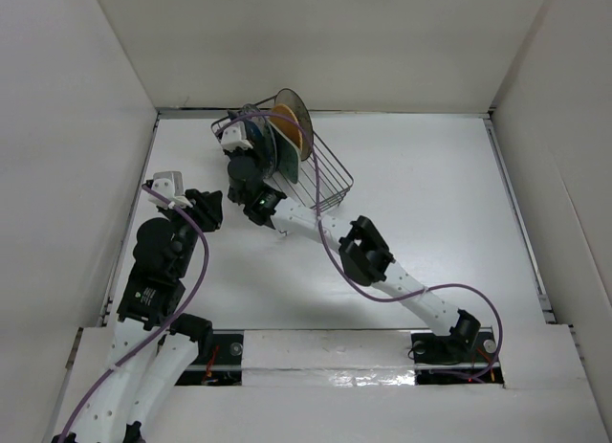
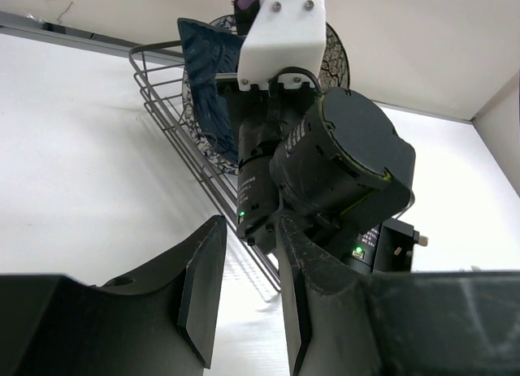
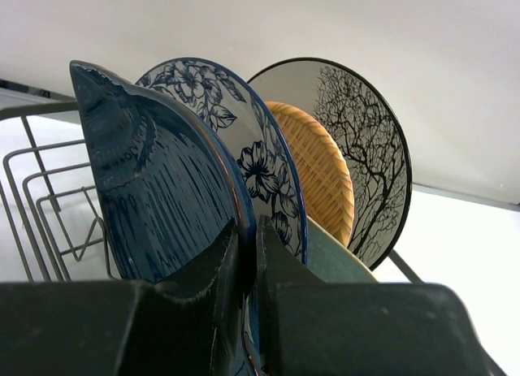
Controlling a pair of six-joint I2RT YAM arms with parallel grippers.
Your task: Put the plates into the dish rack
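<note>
Two grippers are working at the far left of the white table (image 1: 430, 223). The nearer one, the left gripper (image 2: 250, 258), is hovering just beside the rack with its fingers spread and nothing between them, probably waiting out of the way as a spare hand. Beyond it the right gripper (image 3: 248, 266) is pinching the near side edge of the dark-blue leaf-shaped plate (image 3: 154, 189), holding it upright inside the grey wire dish rack (image 1: 330, 180), so that it can be standing between the prongs like the others. I am judging that it is close to seated and mostly needs letting go. Behind it four more are standing on edge in a row: the white-and-blue floral round plate (image 3: 244, 149), the mint speckled plate (image 3: 337, 258) sitting low, the orange woven-look round plate (image 3: 321, 173), and farthest the beige round plate with its grey branching print (image 3: 366, 149). Whether the black round plate is sitting among them I cannot tell.
</note>
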